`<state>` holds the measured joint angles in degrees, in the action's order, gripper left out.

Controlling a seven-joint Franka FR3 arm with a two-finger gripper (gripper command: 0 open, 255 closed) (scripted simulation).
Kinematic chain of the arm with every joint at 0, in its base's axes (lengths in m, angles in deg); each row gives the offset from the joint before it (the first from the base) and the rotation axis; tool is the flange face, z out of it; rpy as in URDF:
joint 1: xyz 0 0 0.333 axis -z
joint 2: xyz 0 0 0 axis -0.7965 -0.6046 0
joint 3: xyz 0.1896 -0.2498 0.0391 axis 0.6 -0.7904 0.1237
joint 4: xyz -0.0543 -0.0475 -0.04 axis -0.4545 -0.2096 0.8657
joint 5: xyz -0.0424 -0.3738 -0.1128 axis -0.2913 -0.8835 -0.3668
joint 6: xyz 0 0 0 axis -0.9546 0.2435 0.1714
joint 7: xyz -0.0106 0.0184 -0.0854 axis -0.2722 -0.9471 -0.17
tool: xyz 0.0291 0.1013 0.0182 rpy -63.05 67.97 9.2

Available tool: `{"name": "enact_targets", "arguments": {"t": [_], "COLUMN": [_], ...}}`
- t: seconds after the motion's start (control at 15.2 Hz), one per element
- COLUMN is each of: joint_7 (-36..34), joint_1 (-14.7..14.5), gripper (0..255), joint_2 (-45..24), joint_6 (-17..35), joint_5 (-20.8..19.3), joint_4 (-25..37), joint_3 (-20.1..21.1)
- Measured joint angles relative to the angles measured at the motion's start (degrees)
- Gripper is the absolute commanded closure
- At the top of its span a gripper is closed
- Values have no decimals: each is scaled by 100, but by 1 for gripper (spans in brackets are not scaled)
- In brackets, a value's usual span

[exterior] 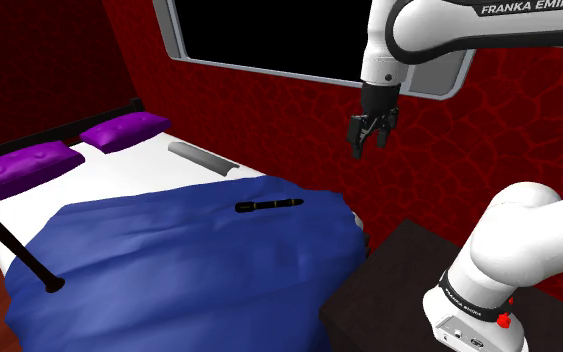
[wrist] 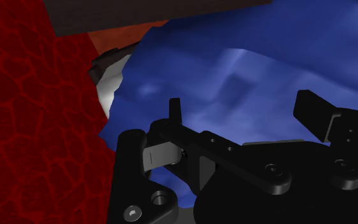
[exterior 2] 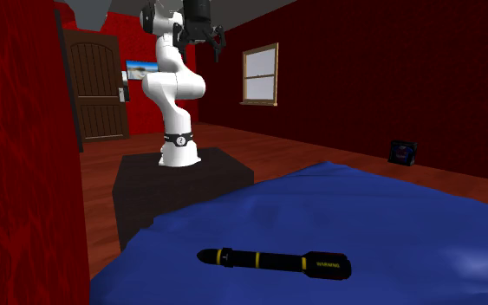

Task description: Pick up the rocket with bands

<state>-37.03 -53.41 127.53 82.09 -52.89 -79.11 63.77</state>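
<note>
The rocket (exterior: 269, 205) is a slim black rod with thin yellow bands. It lies flat on the blue blanket (exterior: 169, 260) of a bed. In the second exterior view the rocket (exterior 2: 274, 261) rests near the blanket's (exterior 2: 389, 217) front edge, pointed nose towards that view's left. My gripper (exterior: 369, 140) hangs high in the air in front of the red wall, to the shoulder view's right of the rocket and well above it. Seen from across the bed, the gripper (exterior 2: 205, 43) is above the stand. In the wrist view the gripper (wrist: 244, 111) is open over the blanket with nothing between its fingers (wrist: 175, 111).
Two purple pillows (exterior: 24, 165) and a grey bolster (exterior: 201, 158) lie at the bed's head. A black bed rail (exterior: 14, 245) crosses the near side. The dark stand (exterior: 389, 290) sits beside the bed. A wooden door (exterior 2: 99, 87) and a window (exterior 2: 259, 75) are beyond.
</note>
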Motion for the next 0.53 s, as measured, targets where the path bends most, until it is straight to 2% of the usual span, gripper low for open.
{"name": "enact_targets", "arguments": {"t": [0.2,0.53], "joint_7": [197,965], "joint_1": [-21,-98], "gripper": [0,0], "joint_2": [-188,-990], "joint_6": [230,1166], "joint_5": [-65,-295], "joint_4": [-46,-166], "joint_3": [-55,-264]}}
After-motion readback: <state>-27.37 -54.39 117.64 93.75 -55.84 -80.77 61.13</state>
